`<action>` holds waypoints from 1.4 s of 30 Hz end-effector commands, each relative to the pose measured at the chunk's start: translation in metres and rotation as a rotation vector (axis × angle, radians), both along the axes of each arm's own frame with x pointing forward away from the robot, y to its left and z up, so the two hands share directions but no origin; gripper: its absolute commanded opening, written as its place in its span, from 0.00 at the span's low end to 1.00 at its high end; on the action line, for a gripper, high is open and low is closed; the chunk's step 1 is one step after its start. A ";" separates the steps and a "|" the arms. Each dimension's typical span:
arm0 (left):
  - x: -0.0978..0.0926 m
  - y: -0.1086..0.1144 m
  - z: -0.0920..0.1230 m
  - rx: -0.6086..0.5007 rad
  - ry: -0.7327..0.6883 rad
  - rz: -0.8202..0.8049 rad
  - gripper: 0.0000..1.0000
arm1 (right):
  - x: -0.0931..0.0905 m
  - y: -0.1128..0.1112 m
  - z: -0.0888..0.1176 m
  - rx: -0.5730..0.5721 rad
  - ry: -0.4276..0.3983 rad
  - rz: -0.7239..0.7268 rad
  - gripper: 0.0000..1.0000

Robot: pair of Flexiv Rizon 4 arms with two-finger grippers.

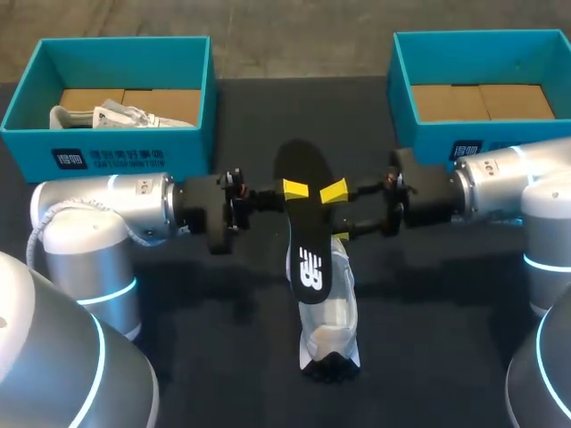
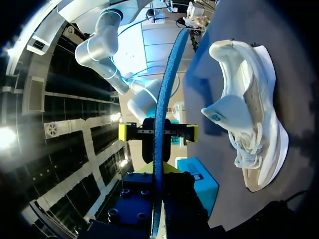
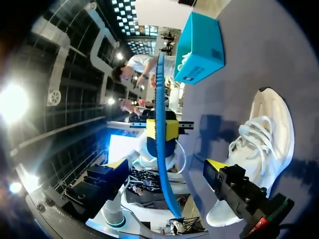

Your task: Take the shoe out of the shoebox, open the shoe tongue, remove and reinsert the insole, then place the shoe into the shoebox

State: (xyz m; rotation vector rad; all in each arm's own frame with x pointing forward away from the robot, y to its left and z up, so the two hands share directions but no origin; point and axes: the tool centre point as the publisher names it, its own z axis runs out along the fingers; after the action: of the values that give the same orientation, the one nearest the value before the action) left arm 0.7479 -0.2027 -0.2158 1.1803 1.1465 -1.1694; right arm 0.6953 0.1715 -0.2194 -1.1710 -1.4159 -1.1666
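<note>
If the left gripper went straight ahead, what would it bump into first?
Probably the right gripper, which faces it head-on with jaws open on either side of the insole that the left gripper holds. How near they are is hard to tell.

Soft matt goods on a dark matt worktop (image 1: 446, 357)
The insole (image 1: 303, 241) has a matt black top and a rough blue foam-like edge; the shoe (image 1: 332, 312) is white mesh cloth with smooth panels; the left shoebox (image 1: 178, 152) and right shoebox (image 1: 424, 143) are matt teal card; the left arm (image 1: 116, 207) and right arm (image 1: 508, 183) are satin silver metal.
</note>
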 end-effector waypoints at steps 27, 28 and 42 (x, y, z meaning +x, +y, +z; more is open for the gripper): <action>-0.050 0.020 0.003 0.168 0.260 -0.122 0.00 | -0.052 -0.092 0.023 -0.255 -0.103 -0.014 1.00; -0.054 0.020 0.003 0.172 0.275 -0.123 0.00 | -0.055 -0.094 0.024 -0.274 -0.109 -0.006 1.00; -0.062 0.022 0.002 0.190 0.268 -0.112 0.00 | -0.058 -0.095 0.024 -0.293 -0.105 0.005 1.00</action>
State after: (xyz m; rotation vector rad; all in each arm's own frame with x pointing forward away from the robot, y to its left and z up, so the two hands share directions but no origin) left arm 0.6876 -0.1809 -0.2144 1.2715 1.4323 -1.3608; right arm 0.6391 0.0754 -0.1963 -1.3149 -1.7102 -1.0547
